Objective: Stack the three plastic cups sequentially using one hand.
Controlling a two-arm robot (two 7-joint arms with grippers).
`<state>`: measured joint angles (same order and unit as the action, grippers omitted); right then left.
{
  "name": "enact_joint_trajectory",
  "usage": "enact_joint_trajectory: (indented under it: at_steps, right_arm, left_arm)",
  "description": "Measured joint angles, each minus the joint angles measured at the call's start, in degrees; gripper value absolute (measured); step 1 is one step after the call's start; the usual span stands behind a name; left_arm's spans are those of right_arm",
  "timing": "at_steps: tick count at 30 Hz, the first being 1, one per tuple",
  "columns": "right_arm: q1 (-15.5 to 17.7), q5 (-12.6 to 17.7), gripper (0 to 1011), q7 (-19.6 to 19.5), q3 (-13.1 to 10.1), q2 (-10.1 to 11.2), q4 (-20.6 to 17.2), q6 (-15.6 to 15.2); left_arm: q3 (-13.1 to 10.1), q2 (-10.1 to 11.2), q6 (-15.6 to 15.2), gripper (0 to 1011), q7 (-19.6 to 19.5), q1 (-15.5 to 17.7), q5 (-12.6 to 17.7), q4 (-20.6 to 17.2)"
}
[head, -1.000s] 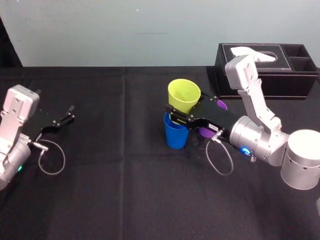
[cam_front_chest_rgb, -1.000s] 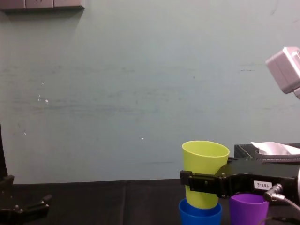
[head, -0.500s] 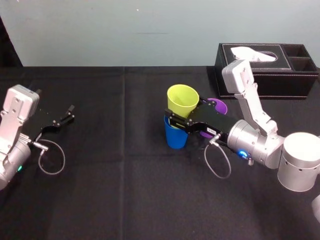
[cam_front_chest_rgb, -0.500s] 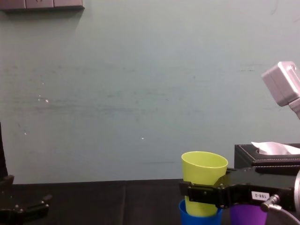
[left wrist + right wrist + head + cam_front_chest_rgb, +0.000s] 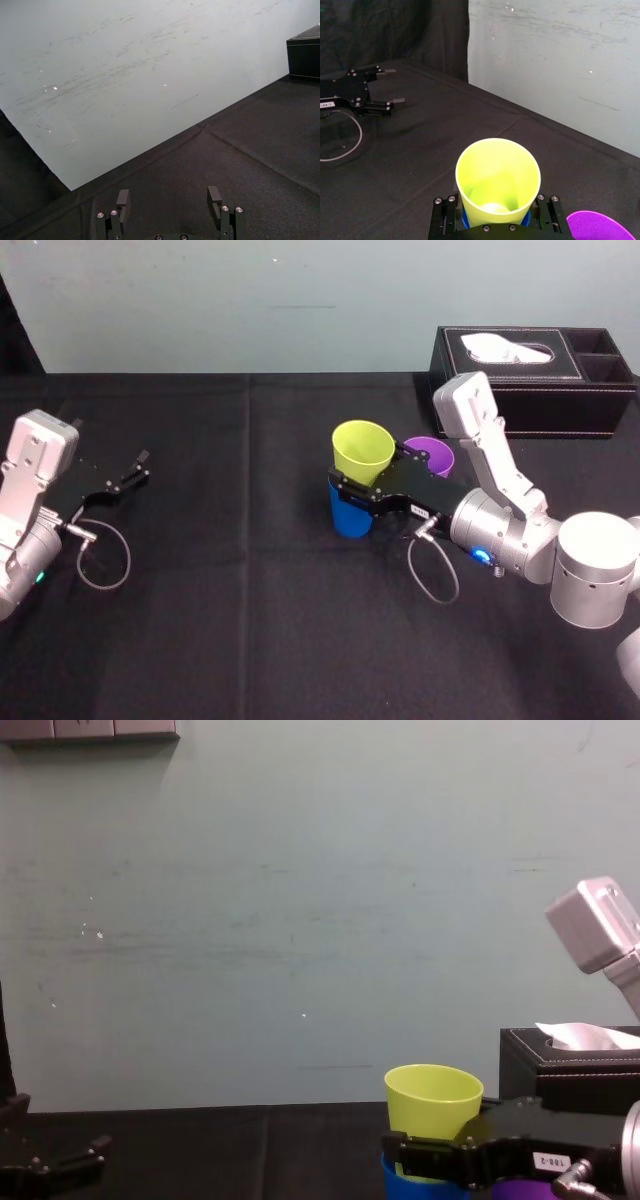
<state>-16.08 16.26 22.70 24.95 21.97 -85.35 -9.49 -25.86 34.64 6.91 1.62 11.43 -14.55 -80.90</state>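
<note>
My right gripper [image 5: 352, 486] is shut on the yellow-green cup [image 5: 363, 450], one finger on each side of its body. That cup stands upright with its lower part sunk into the blue cup [image 5: 349, 517] near the table's middle. Seen from the right wrist, the yellow-green cup [image 5: 497, 180] covers most of the blue rim [image 5: 465, 218]. The purple cup [image 5: 429, 455] stands just right of the pair, behind my right arm. From the chest, the yellow-green cup [image 5: 433, 1098] rises out of the blue cup [image 5: 396, 1181]. My left gripper [image 5: 132, 473] rests open at the far left.
A black tissue box [image 5: 530, 380] with a white tissue stands at the back right, behind my right arm. A black cloth [image 5: 240, 620] covers the table. A grey cable loop [image 5: 103, 558] lies by the left arm.
My right gripper has come down with the yellow-green cup, which now sits deeper in the blue cup. The left arm has not moved.
</note>
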Motion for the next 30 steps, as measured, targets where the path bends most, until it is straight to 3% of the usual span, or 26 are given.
enact_joint_trajectory:
  at_steps: [10, 20, 30]
  right_arm:
    - [0.0, -0.24, 735, -0.1, 0.05, -0.02, 0.04, -0.04]
    - [0.04, -0.12, 997, -0.15, 0.0, 0.02, -0.01, -0.05]
    - [0.04, -0.09, 1000, -0.19, -0.04, 0.04, -0.05, -0.05]
  left_arm:
    - [0.0, 0.0, 0.0, 1011, 0.0, 0.0, 0.0, 0.0]
    - [0.0, 0.0, 0.0, 1011, 0.0, 0.0, 0.0, 0.0]
    - [0.0, 0.0, 0.0, 1012, 0.0, 0.0, 0.0, 0.0]
